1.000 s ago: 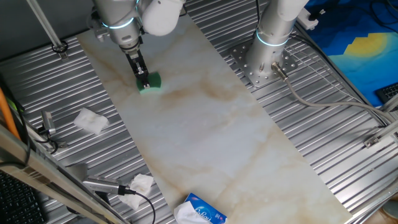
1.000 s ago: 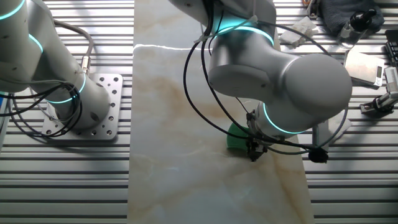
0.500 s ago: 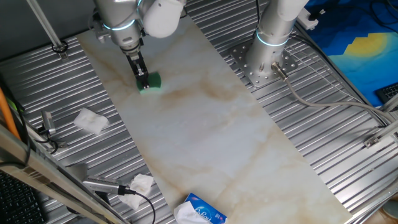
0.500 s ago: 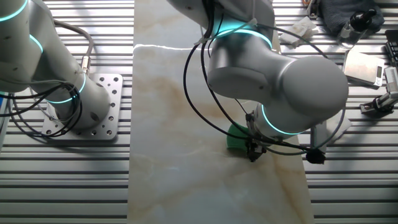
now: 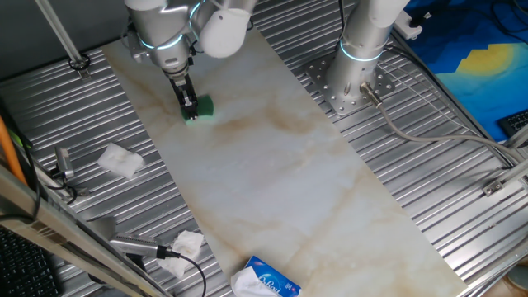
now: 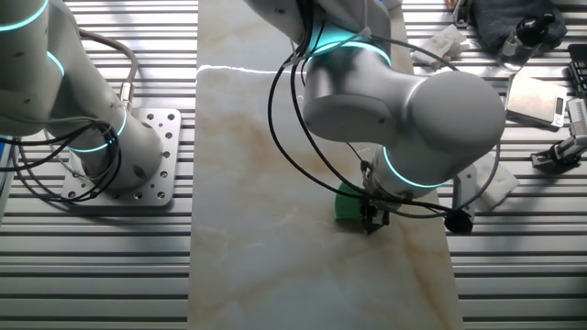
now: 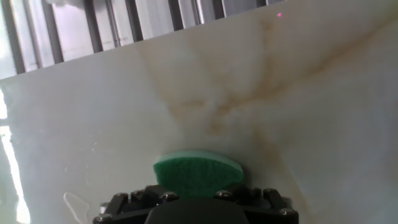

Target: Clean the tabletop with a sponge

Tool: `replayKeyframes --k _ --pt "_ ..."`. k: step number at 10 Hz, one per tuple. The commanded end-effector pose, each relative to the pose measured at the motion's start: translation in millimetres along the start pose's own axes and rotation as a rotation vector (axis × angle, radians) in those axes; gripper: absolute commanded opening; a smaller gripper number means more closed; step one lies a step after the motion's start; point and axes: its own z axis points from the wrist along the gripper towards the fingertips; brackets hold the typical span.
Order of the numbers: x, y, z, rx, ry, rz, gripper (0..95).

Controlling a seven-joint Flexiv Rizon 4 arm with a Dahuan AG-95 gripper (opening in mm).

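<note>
Arm (image 6: 404, 101): glossy light-grey rounded links, glowing cyan joint rings, black cables looping outside. Gripper (image 5: 189, 106): slim, black. Hand view: black gripper body (image 7: 196, 206), row of small silver screws.

A ribbed grey metal surface (image 5: 429, 177) is seen on both sides of the slab. On it, a crumpled white tissue (image 5: 120, 160) is seen, and a second crumpled white tissue (image 5: 186, 244) nearer the front edge, beside a silver cylindrical tool with a black cable (image 5: 137, 247). A blue-and-white tissue pack (image 5: 266, 280) is cut by the bottom edge of the frame. A square perforated metal base plate (image 6: 139, 165) is bolted to the ribbed surface. A blue and yellow sheet (image 5: 487, 66) is noted at far right.
</note>
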Motion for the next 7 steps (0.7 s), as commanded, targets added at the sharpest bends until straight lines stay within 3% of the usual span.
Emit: replayKeyframes --k 1,3,4,5,7 --pt "0.4 -0.2 -0.5 -0.002 0.002 -0.003 57.0" --pt "0.4 -0.2 0.1 0.004 0.0 -0.013 57.0" --pt "0.4 -0.2 0.7 0.009 -0.002 -0.017 19.0" --pt "0.4 -0.2 0.8 0.006 -0.001 -0.019 0.0" --pt "0.4 -0.2 0.3 0.003 0.0 -0.025 0.0"
